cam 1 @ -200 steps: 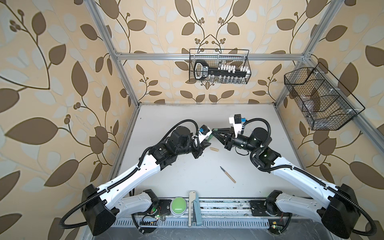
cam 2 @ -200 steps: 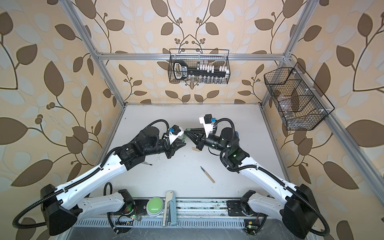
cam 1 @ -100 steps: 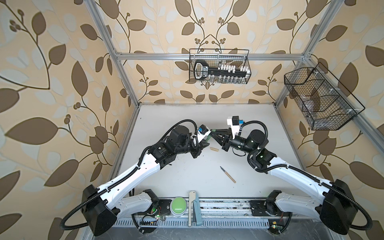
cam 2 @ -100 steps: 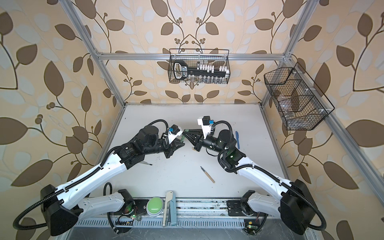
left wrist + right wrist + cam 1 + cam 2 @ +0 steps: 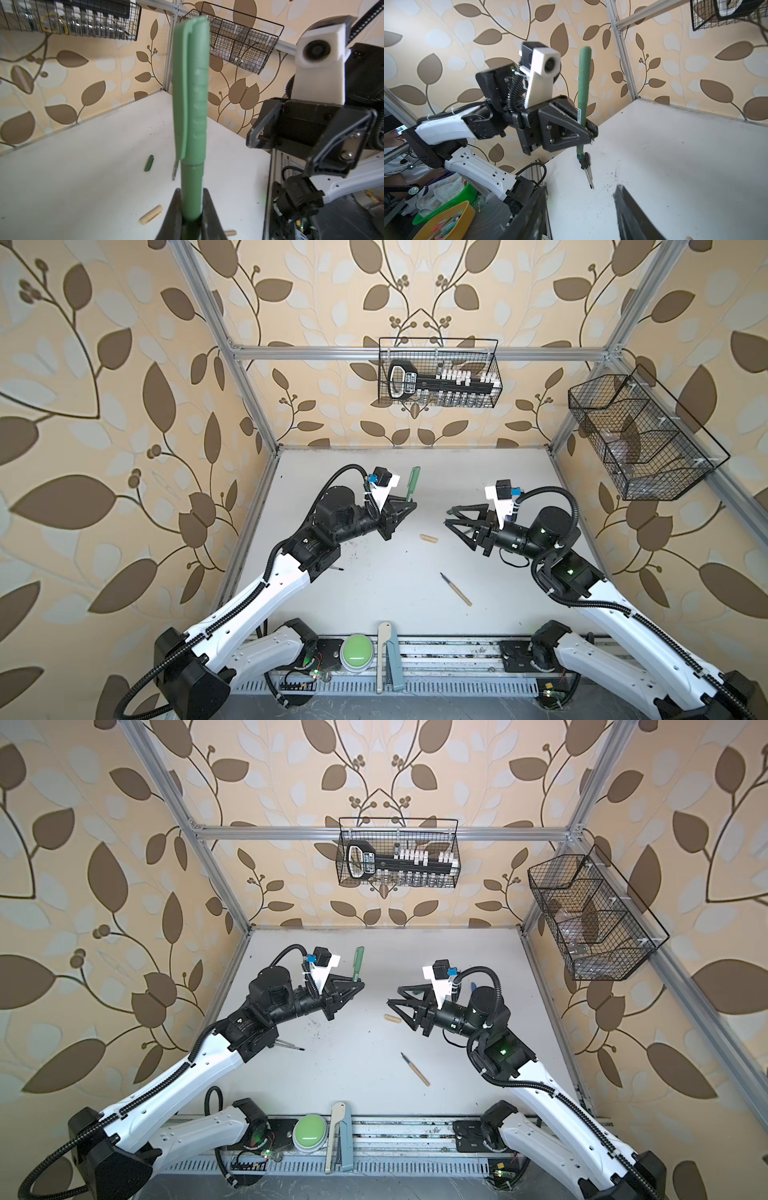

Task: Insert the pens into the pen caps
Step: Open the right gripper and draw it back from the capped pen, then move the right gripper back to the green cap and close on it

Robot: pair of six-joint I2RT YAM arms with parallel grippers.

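Two robot arms face each other over a white bench (image 5: 478, 472), seen from above. The left gripper (image 5: 410, 506) is clenched on a green pen (image 5: 413, 483), which stands roughly upright above the bench just left of its middle. In the left wrist view the jaws pinch the pen's lower barrel, and a fitted cap (image 5: 188, 83) with a long clip covers its upper end. The right gripper (image 5: 448, 518) hangs well apart from it, above the bench's right half, pointing toward the left gripper. Its jaws are spread, with nothing between them.

A tan cap (image 5: 428, 538) lies flat near the bench's middle, between the two grippers. A tan pen (image 5: 456, 590), uncapped, lies nearer the front edge, its dark tip pointing toward the far left corner. In a top view a blue pen (image 5: 473, 985) shows near the right edge, mostly hidden behind the right arm. A loose dark green cap (image 5: 149, 163) lies flat on the bench, apart from the tan cap. A pair of screwdrivers (image 5: 291, 1047) lies near the left edge, partly under the left arm.
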